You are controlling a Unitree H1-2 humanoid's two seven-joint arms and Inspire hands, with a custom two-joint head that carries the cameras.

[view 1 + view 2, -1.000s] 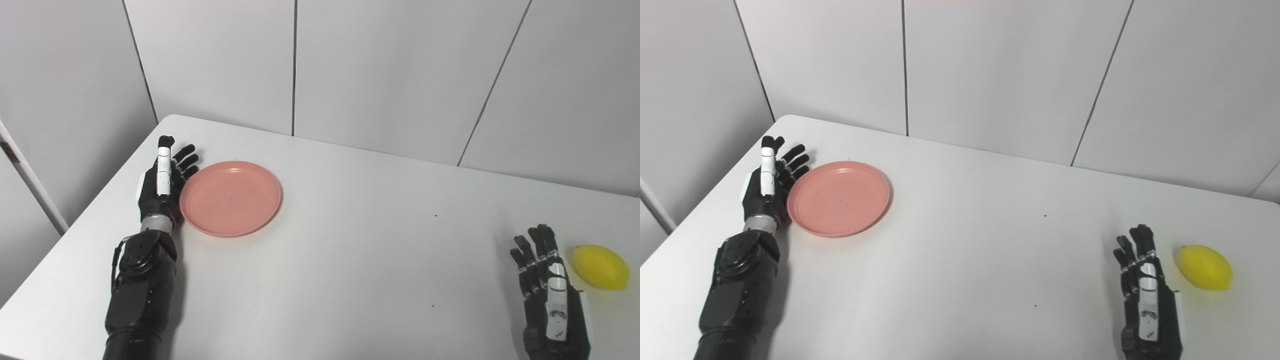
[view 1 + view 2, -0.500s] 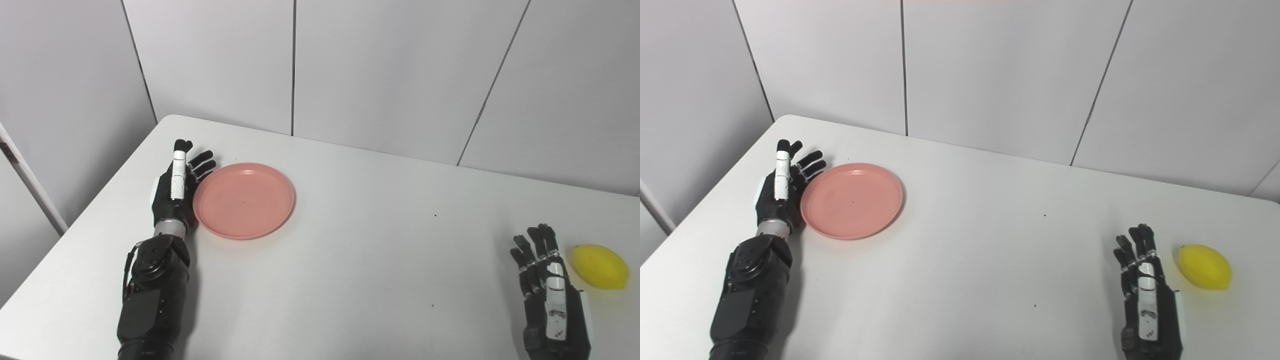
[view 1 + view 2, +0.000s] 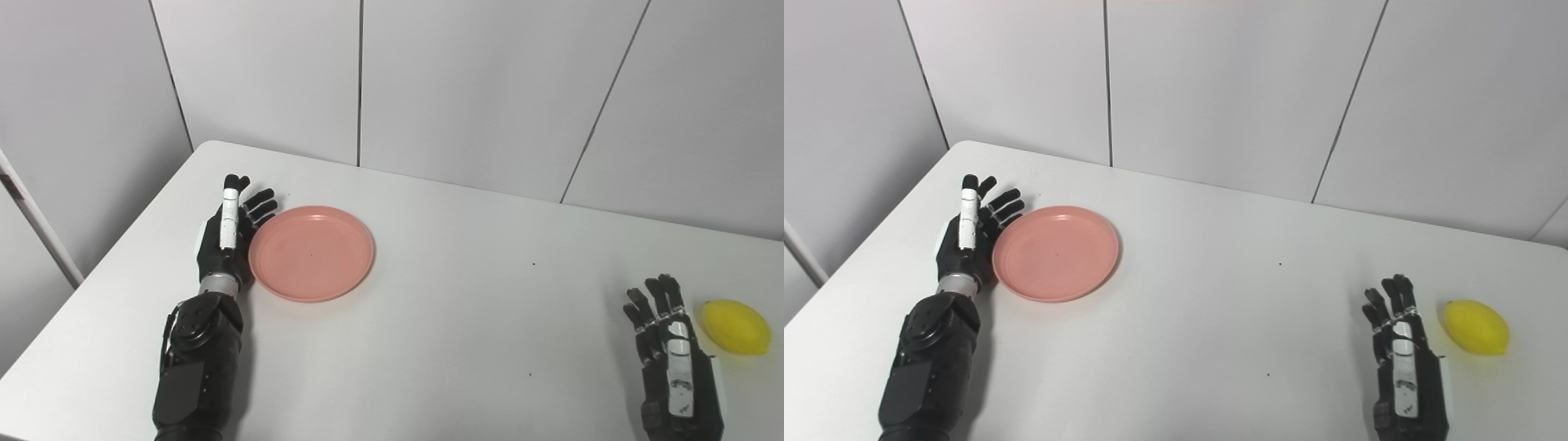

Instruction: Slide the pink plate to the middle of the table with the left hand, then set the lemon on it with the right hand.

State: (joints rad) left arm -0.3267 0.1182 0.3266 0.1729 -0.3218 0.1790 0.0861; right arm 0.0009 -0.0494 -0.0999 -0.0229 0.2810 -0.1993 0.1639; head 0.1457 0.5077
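The pink plate [image 3: 311, 253] lies flat on the white table [image 3: 441, 318], left of the middle. My left hand [image 3: 231, 236] is open, on edge, with its palm and fingers against the plate's left rim. The yellow lemon [image 3: 735, 327] lies near the table's right edge. My right hand [image 3: 670, 355] is open and empty, resting on the table just left of the lemon, a small gap apart. Both also show in the right eye view: plate [image 3: 1056, 253], lemon [image 3: 1476, 327].
Grey wall panels [image 3: 478, 92] stand close behind the table's far edge. The table's left edge runs diagonally past my left forearm [image 3: 199, 361]. A few small dark specks mark the tabletop.
My left hand has pushed the pink plate to the right and slightly nearer, toward the table's middle. The right hand and the lemon have not moved.
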